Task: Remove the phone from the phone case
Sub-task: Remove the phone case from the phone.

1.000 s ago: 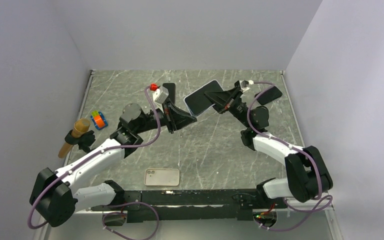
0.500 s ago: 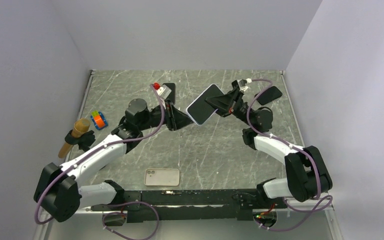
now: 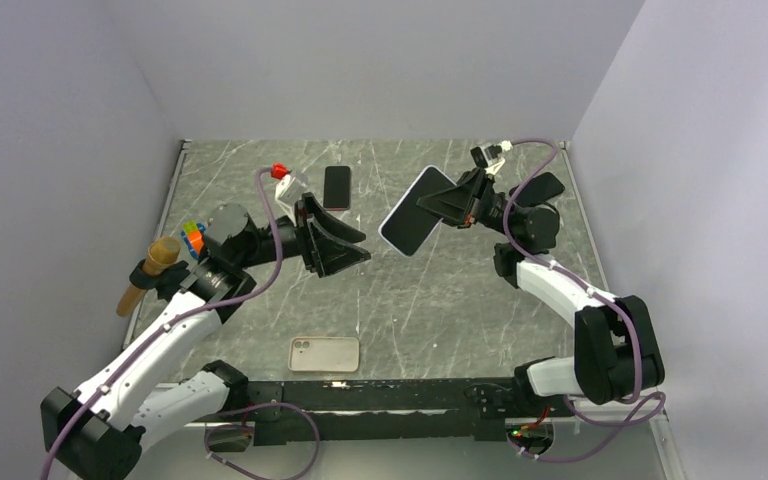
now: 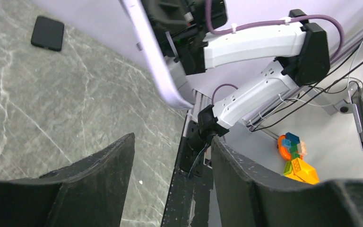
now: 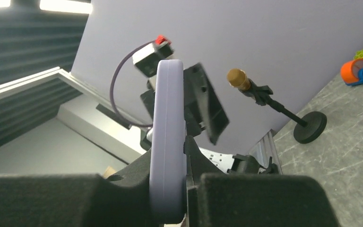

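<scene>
My right gripper is shut on a lavender phone case and holds it in the air over the back of the table, tilted, with the phone's dark screen showing inside its rim. In the right wrist view the case's thick lavender edge stands upright, clamped between my right gripper's black fingers. My left gripper hangs open a short way left of the case, not touching it. From the left wrist, the open left gripper is empty and the case's edge is up ahead.
A beige phone-shaped case lies near the front edge. A black phone lies at the back, and another black slab at the back right. A microphone on a stand and a colourful toy stand at the left.
My left gripper let go of the lavender case's lower end, opened, and drew back to the left. The right gripper tilted the case steeper and kept its hold.
</scene>
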Controlling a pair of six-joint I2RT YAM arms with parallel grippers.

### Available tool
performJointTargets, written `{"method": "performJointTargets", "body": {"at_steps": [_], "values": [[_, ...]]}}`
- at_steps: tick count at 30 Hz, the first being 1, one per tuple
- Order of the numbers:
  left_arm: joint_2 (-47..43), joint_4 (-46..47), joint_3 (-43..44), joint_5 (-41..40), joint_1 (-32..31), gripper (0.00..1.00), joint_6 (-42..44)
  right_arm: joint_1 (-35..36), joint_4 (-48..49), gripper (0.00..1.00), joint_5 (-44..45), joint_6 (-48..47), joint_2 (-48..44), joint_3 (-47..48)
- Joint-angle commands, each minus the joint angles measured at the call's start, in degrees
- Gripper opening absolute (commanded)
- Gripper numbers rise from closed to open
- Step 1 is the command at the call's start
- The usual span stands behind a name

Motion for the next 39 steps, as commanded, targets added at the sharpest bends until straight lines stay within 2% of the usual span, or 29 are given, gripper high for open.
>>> {"method": "performJointTargets", "body": {"at_steps": [1, 7, 10, 13, 16, 19, 24, 30, 33, 36, 39], "values": [[2.4, 1.1, 2.8, 4.1, 1.3, 0.67, -2.2, 0.0, 2.5, 0.00, -3.0, -1.4, -2.5, 3.5], [4.0, 1.7, 4.1, 3.4, 1.1, 0.79, -1.9, 0.2, -6.9, 0.00, -3.3, -8.4, -6.1, 4.1], [5.1, 3.8, 4.2, 4.1, 0.3, 0.81, -2.6, 0.6, -12.1, 0.00, -3.1, -12.7, -7.4, 4.6], [6.4, 1.7, 5.2, 3.7, -0.9, 0.80, -1.3, 1.1, -14.8, 0.00, -3.0, -15.1, -8.2, 5.1], [7.7, -0.1, 6.5, 3.2, -1.5, 0.66, -0.8, 1.5, -15.6, 0.00, -3.0, -16.0, -8.5, 5.5], [8.5, 3.0, 5.9, 3.6, -1.6, 0.51, -3.1, 1.6, -16.9, 0.00, -2.6, -17.3, -9.0, 5.6], [9.6, 2.4, 7.0, 4.8, -1.9, 0.38, -2.9, 2.0, -19.0, 0.00, -2.6, -19.2, -9.5, 5.8], [10.1, 2.6, 7.4, 10.0, -2.1, 0.08, -0.6, 2.1, -18.8, 0.00, -3.1, -17.9, -9.4, 6.6], [10.7, 4.6, 7.2, 16.2, -2.4, 0.00, 2.5, 2.1, -16.2, 0.00, -4.7, -14.0, -8.4, 7.3], [10.5, 3.3, 6.8, 19.2, -2.3, 0.00, 7.0, 2.6, -6.6, 0.00, -7.2, -3.9, -5.3, 7.2], [10.8, 7.4, 5.5, 21.8, -1.6, 0.00, 5.9, 3.7, 12.8, 0.00, -6.2, 13.2, -1.0, 6.5]]}}
